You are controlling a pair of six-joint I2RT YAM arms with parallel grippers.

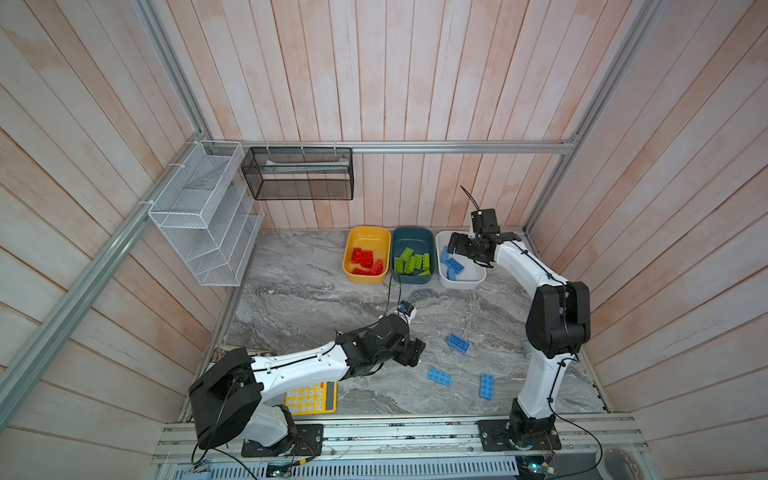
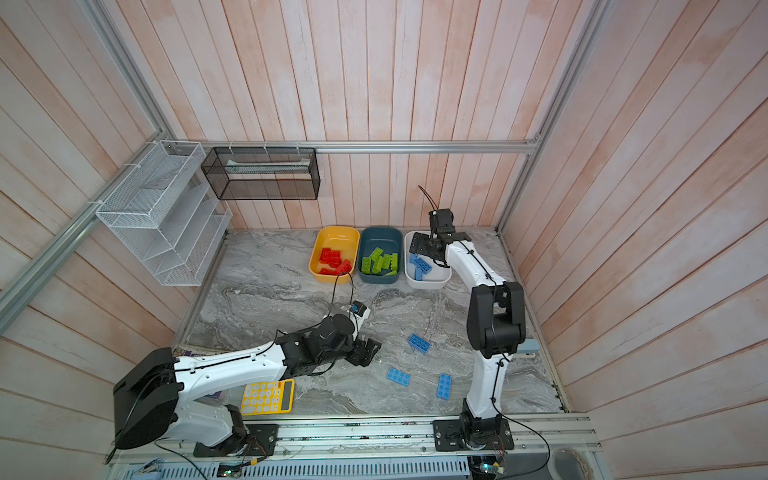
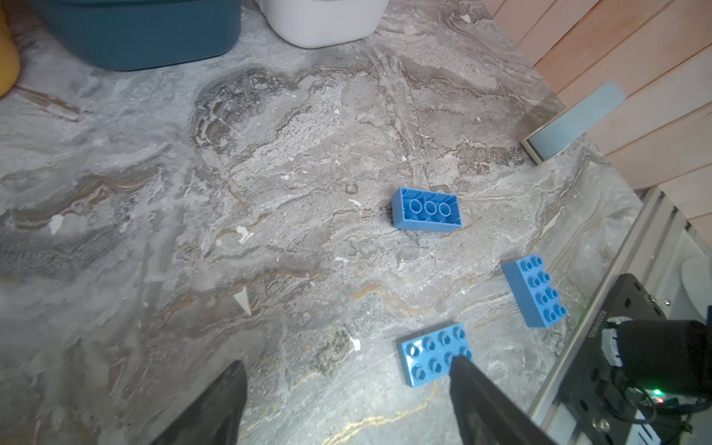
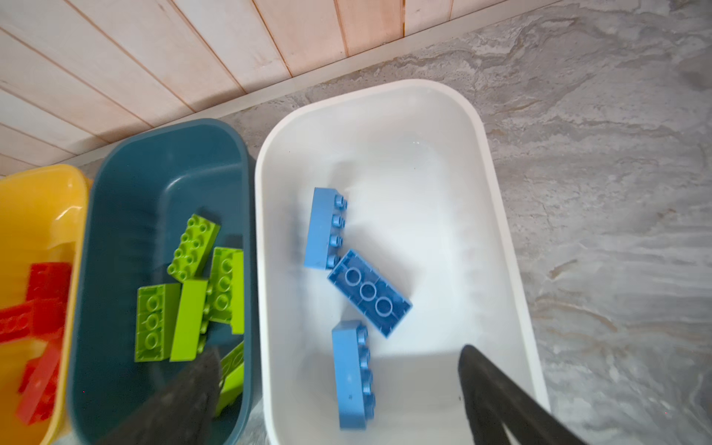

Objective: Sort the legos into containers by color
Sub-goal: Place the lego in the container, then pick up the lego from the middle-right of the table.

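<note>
Three containers stand in a row at the back: a yellow tub [image 1: 365,230] with red legos [image 1: 366,261], a teal tub [image 1: 411,230] with green legos [image 1: 412,262], and a white tub [image 1: 465,286] with three blue legos [image 4: 370,293]. My right gripper [image 4: 340,351] hangs open over the white tub, one fingertip above the teal tub, holding nothing. Three more blue legos lie loose on the marble: one upside down [image 3: 427,210], one near the rail [image 3: 535,291], one [image 3: 427,356] partly behind a fingertip of my left gripper [image 3: 346,370]. That gripper is open and empty, low over the table [image 1: 415,351].
A yellow calculator [image 1: 311,398] lies under my left arm at the front. On the left wall hangs a white wire rack [image 1: 208,216], and on the back wall a black mesh basket [image 1: 299,174]. A pale grey-blue block [image 3: 578,119] leans at the right wall. The metal rail [image 1: 374,432] borders the front.
</note>
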